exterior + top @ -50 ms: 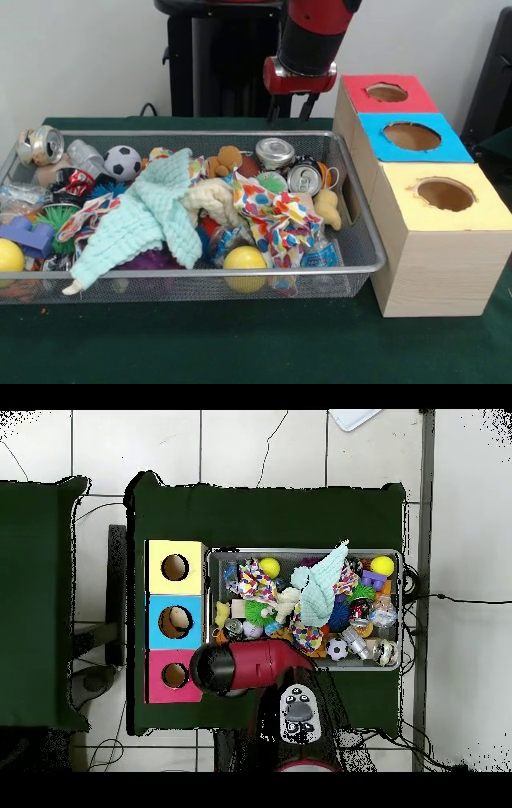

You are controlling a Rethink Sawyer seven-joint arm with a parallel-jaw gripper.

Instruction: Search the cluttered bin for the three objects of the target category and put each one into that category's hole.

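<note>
Arm hangs upright behind wire bin point(364, 264), gripper point(290, 108) beyond far rim, just beside red-topped hole point(387, 92). Fingers part open, holding nothing. Bin crammed: mint cloth point(152, 220), cans point(274, 152), yellow ball point(245, 258).

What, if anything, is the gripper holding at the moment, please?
Nothing: the gripper hangs empty behind the bin's far rim.

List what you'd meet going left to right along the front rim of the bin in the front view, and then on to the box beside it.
Yellow ball at the left edge → mint green knit cloth → second yellow ball → colorful patterned cloth → yellow-topped wooden box.
</note>
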